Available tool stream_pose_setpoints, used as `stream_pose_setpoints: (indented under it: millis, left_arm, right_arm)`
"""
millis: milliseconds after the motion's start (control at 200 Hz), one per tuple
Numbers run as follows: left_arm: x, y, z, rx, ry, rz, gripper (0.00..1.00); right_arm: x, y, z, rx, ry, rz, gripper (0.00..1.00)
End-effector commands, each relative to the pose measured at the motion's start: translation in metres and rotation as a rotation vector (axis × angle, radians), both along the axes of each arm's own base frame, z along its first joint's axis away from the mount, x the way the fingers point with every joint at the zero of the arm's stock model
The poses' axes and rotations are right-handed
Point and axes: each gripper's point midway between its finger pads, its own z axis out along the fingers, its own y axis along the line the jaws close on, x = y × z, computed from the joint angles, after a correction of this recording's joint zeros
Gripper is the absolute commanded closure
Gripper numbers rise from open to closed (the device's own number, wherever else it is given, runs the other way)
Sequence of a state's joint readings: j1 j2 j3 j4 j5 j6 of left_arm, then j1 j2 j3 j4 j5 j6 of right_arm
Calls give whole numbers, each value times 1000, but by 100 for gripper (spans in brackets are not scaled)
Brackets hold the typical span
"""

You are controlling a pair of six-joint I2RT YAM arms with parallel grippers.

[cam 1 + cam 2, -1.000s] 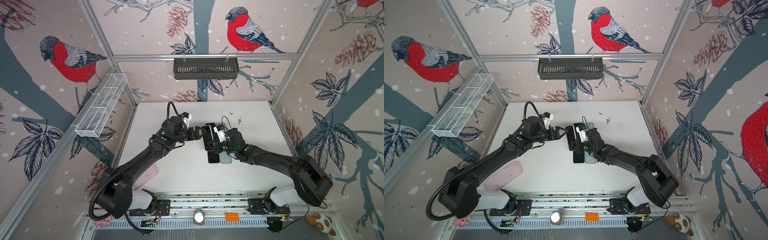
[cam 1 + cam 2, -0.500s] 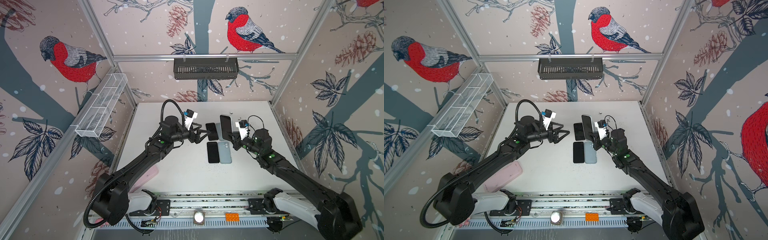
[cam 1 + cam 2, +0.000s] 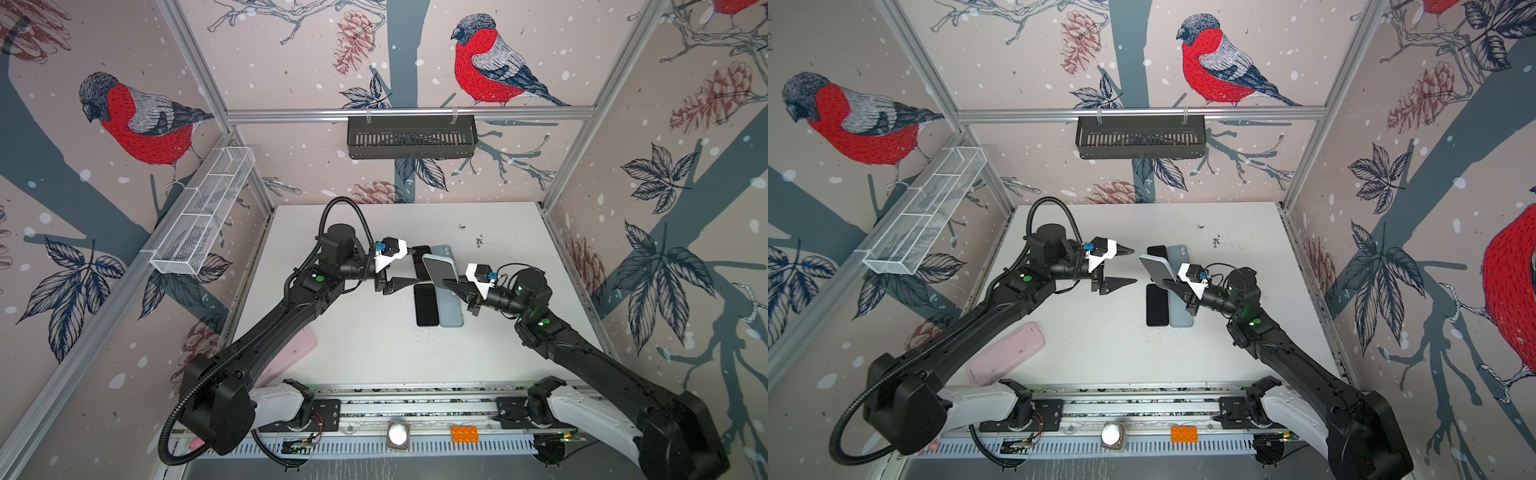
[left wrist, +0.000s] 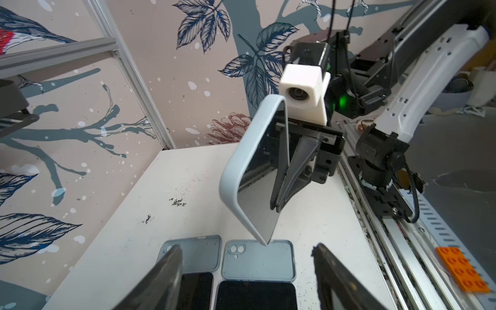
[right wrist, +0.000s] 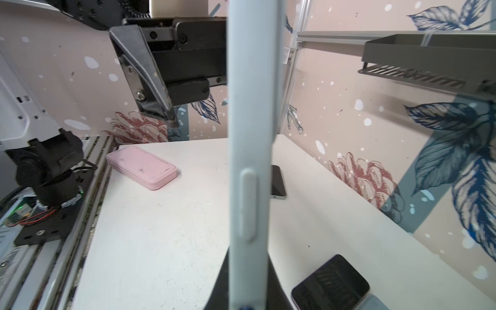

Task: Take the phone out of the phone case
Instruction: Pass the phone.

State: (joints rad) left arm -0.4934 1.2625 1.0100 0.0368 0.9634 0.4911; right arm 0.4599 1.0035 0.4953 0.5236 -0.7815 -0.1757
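Here the right gripper [image 4: 277, 205] clamps the phone [image 4: 257, 212], snug in its pale blue case [image 4: 230, 174], clear of the table [image 3: 1100, 332]. The left gripper [image 3: 1134, 266] gapes just beside, not touching.

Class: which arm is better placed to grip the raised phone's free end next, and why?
Left. The right gripper is shut on the cased phone, holding it above the table. The left gripper is open, empty and faces the phone's free end.

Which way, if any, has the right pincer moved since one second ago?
Yes. The right pincer has pulled back to the robot's right, off the nearer black phone, holding the cased phone.
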Motion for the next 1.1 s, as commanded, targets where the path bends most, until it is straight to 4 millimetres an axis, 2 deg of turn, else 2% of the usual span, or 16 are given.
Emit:
stream_pose_setpoints:
  millis: [0, 155, 300, 450, 610, 966, 1096]
  left_arm:
    - [-14, 1, -10, 25, -66, -91, 27]
    - [-19, 0, -13, 21, -73, -132, 36]
    - [-23, -2, -10, 7, -78, -175, 45]
    - [-23, -3, -12, 30, -75, -175, 48]
    - [-20, -3, -14, 55, -52, -170, 56]
    - [-23, -4, -22, 94, 5, -207, 82]
    - [-24, -4, -23, 96, 16, -220, 88]
  right_arm:
    - [-16, 9, 18, 30, -101, 129, 100]
    - [-27, 17, 15, 24, -108, 191, 100]
    - [-26, 20, 5, 4, -82, 198, 100]
    - [-25, 20, 4, 6, -81, 200, 100]
    - [-24, 22, 0, 5, -68, 214, 100]
    - [-23, 23, -6, -3, -51, 224, 100]
    - [-24, 24, -8, -4, -43, 236, 100]
